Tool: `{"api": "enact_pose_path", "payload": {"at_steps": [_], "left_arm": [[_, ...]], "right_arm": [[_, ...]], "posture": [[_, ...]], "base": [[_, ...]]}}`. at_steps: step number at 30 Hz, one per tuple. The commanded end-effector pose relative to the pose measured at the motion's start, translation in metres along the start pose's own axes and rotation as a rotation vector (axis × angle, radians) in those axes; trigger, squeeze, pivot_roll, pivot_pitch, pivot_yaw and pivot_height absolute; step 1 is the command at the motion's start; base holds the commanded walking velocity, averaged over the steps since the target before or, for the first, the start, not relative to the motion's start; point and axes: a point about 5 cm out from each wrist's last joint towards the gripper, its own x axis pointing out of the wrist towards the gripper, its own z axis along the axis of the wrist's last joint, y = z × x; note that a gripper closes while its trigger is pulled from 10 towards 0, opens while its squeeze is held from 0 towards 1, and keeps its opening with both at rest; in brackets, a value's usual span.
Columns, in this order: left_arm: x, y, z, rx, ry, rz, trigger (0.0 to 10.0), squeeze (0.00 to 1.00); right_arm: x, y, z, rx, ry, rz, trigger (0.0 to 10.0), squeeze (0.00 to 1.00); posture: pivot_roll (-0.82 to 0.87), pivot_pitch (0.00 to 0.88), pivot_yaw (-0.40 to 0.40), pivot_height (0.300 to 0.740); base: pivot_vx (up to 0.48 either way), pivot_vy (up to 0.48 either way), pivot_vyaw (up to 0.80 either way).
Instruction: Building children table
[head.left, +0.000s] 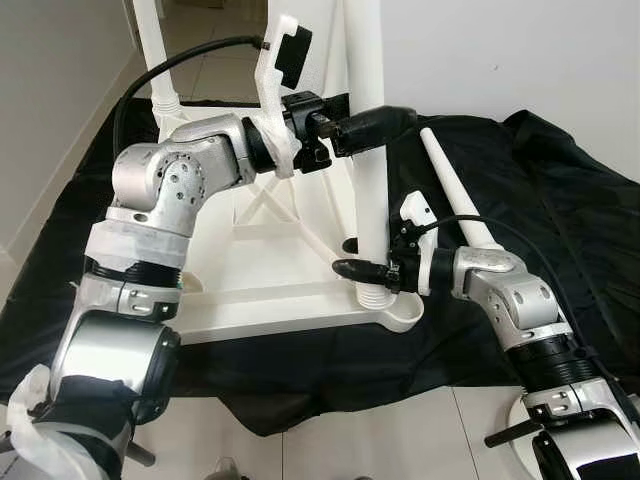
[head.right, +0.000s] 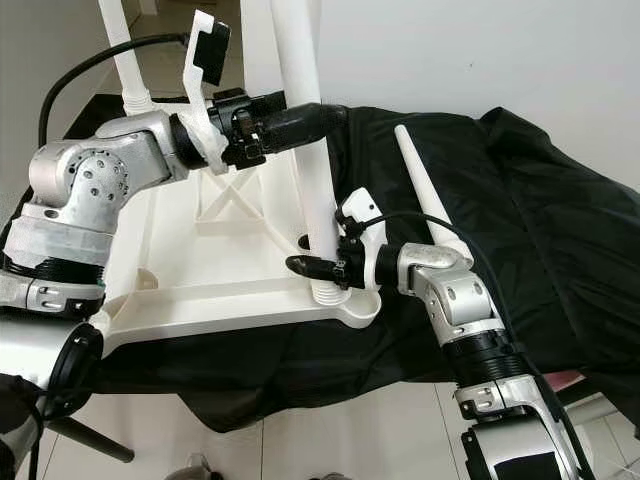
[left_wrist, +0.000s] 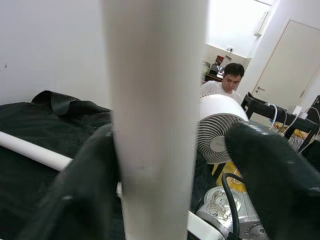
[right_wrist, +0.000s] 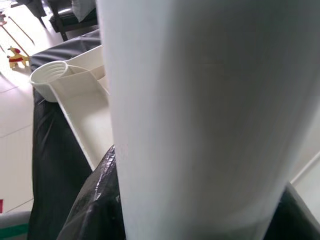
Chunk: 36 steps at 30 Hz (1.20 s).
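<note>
The white table top (head.left: 260, 300) lies upside down on a black cloth (head.left: 560, 200). A white leg (head.left: 368, 180) is held upright beside its near right corner socket. My left gripper (head.left: 375, 125) straddles this leg high up. In the left wrist view one finger (left_wrist: 80, 195) touches the leg (left_wrist: 155, 125) and a gap shows beside the other finger (left_wrist: 270, 170). My right gripper (head.left: 365, 270) is shut on the leg near its lower end, with black fingers (right_wrist: 95, 205) pressed on both sides of the leg (right_wrist: 200, 120). A loose leg (head.left: 455, 190) lies on the cloth to the right.
Another white leg (head.left: 155, 50) stands at the table top's far left corner. A white wall is close behind. In the left wrist view a fan (left_wrist: 220, 127) stands on the floor and a person (left_wrist: 225, 82) sits beyond it. Pale tiled floor (head.left: 350, 440) lies in front of the cloth.
</note>
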Motion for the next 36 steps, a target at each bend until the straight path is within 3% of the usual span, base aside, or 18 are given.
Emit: {"api": "enact_pose_path", "payload": {"at_steps": [1,15,16,18,19,24,25,33,35,36], "left_arm": [[0.007,-0.008,0.004,0.007,0.012,-0.106,0.0,0.0],[0.008,-0.008,0.007,0.015,0.019,-0.1,0.0,0.0],[0.008,-0.007,0.007,0.018,0.026,-0.087,3.5,0.0],[0.009,-0.006,0.007,0.021,0.031,-0.078,3.5,0.0],[0.01,-0.005,0.009,0.021,0.032,-0.055,10.0,0.0],[0.014,0.005,0.013,0.031,0.046,0.073,10.0,0.0],[0.015,0.01,0.013,0.008,0.068,0.142,10.0,0.0],[0.016,0.015,0.021,0.014,0.034,0.233,10.0,0.0],[0.022,0.016,0.026,0.093,0.048,0.329,10.0,0.0],[0.024,0.016,0.028,0.138,0.05,0.365,10.0,0.0]], "right_arm": [[0.001,-0.001,0.005,-0.016,0.001,0.013,10.0,0.0],[0.001,-0.003,0.006,-0.026,0.012,0.02,10.0,0.0],[0.001,-0.003,0.006,-0.026,0.011,0.019,10.0,0.0],[0.002,-0.003,0.006,-0.026,0.01,0.018,10.0,0.0],[0.002,-0.004,0.007,-0.022,0.004,0.015,10.0,1.0],[0.004,-0.009,0.013,-0.021,-0.035,-0.045,10.0,1.0],[0.005,-0.013,0.016,-0.02,-0.054,-0.088,10.0,1.0],[0.007,-0.021,0.023,-0.023,-0.097,-0.203,10.0,1.0],[0.013,-0.022,0.028,-0.021,-0.132,-0.293,10.0,0.0],[0.016,-0.021,0.03,-0.024,-0.144,-0.328,10.0,0.0]], "posture": [[0.03,0.039,-0.096,0.74],[0.04,0.039,-0.1,0.74],[0.04,0.038,-0.101,0.74],[0.04,0.038,-0.101,0.74],[0.04,0.038,-0.097,0.74],[0.04,0.036,-0.094,0.74],[0.04,0.036,-0.094,0.74],[0.04,0.038,-0.087,0.74],[0.03,0.044,-0.078,0.74],[0.03,0.044,-0.078,0.74]], "base": [[0.0,0.0,0.0],[0.0,0.0,0.0],[0.0,0.0,0.0],[0.0,0.0,0.0],[0.0,0.0,0.0],[0.0,0.0,0.0],[0.0,0.0,0.0],[0.0,0.0,0.0],[0.0,0.0,0.0],[0.0,0.0,0.0]]}}
